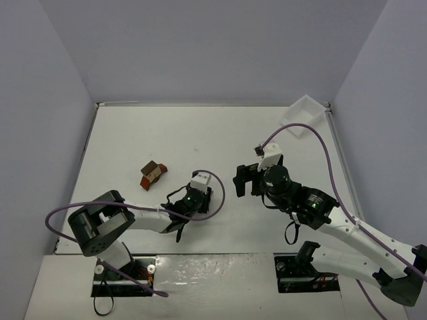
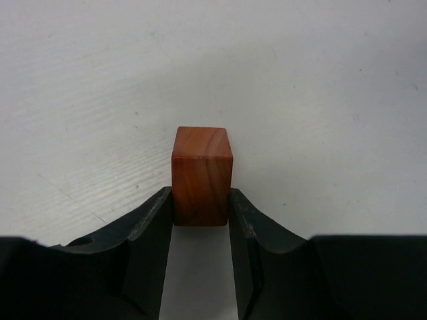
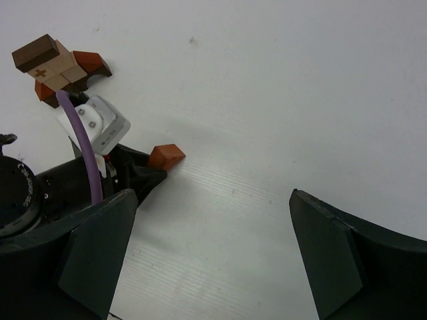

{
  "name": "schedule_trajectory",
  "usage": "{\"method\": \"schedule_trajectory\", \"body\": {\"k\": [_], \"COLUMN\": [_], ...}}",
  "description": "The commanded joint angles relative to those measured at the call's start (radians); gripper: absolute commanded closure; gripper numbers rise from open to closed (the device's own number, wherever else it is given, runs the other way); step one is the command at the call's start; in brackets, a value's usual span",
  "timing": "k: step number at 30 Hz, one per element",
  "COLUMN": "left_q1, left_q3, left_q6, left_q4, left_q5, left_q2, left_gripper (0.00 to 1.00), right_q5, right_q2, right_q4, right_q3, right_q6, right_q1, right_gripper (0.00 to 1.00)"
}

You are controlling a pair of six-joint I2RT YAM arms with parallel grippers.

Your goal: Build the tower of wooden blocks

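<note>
**Fig.** The left hand is gripping one reddish-brown wood block at the centre of the left wrist view, pinching it across two opposite flat faces near its lower end. Whether the block is resting on the white tabletop or hanging just above it cannot be told. The right hand is standing wide open and holding nothing.

The tower is sitting at the upper left of the right wrist view, well apart from the held block. It is showing one dark brown piece on top, pale pieces (one printed with a mark) and reddish-brown pieces at the edges, at least five in all. One white tray is lying at the upper right of the top view.

The block is probably light, rigid and smooth-faced, so it is best taken squarely across parallel faces. A skewed pinch is likely to let it twist out.
</note>
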Motion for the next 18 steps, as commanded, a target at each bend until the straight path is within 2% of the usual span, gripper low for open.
{"method": "schedule_trajectory", "body": {"k": [1,5,7,13,18], "left_q1": [-0.052,-0.051,-0.046,-0.007,0.026], "left_q3": [-0.036,-0.036,-0.006,0.156,0.277], "left_q6": [-0.107,-0.119,-0.11,-0.104,-0.142], "left_q4": [0.066,-0.017,-0.111,-0.382,-0.558], "left_q5": [-0.157,-0.196,-0.198,-0.083,0.005], "left_q2": [-0.013,-0.108,-0.159,-0.222,-0.178], "left_gripper": [0.6,0.35,0.29,0.29,0.32], "right_q5": [0.016,0.011,0.012,-0.012,-0.055], "right_q2": [0.02,0.033,0.028,-0.025,-0.062], "right_q4": [0.023,0.023,0.023,0.018,0.0], "right_q3": [0.014,0.017,0.016,0.005,-0.002], "right_q6": [-0.014,-0.031,-0.035,-0.035,-0.04], "right_q1": [-0.005,-0.007,-0.014,-0.076,-0.22], "right_gripper": [0.04,0.03,0.03,0.03,0.02]}}
